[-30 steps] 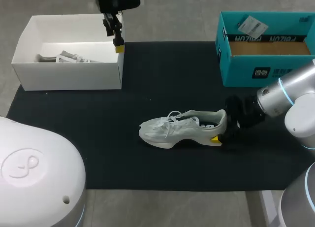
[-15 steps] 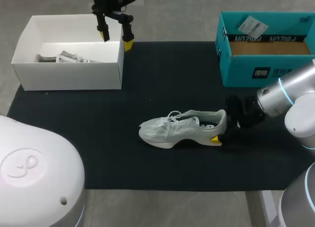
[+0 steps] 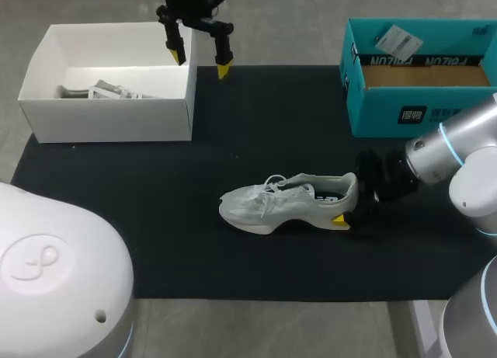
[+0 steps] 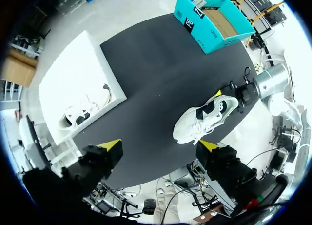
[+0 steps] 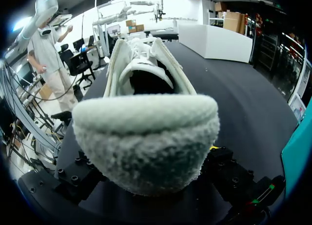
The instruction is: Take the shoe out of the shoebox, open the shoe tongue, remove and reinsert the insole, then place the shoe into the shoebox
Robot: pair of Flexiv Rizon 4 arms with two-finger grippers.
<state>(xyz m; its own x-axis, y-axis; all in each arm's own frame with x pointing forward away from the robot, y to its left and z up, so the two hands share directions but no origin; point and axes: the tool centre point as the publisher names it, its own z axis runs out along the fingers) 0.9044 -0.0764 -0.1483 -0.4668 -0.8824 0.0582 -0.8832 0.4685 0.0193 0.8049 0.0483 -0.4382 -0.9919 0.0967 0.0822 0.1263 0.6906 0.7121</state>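
Observation:
A pale grey-white sneaker (image 3: 283, 203) lies on its sole mid-mat, toe to the left; it also shows ahead of the left gripper (image 4: 204, 120). My right gripper (image 3: 351, 210) is at the heel, one yellow tip on the near side and the other finger hidden behind. In the right wrist view the fuzzy heel (image 5: 146, 137) fills the space between the fingers of the right gripper (image 5: 151, 186), which is shut on it. My left gripper (image 3: 202, 61) hangs open and empty high over the mat's back edge, beside the white box (image 3: 109, 113); its two tips (image 4: 109, 146) stand wide apart.
The white box (image 4: 73, 86) at the back left holds another pale shoe-like item (image 3: 97, 90). A teal shoebox (image 3: 419, 78) with a brown cardboard floor stands at the back right, also seen as the teal box (image 4: 214, 20). The black mat (image 3: 155, 218) covers the table.
The left gripper has turned about its axis and shifted right along the mat's back edge, away from the white box's corner. The right gripper and the sneaker have stayed put.

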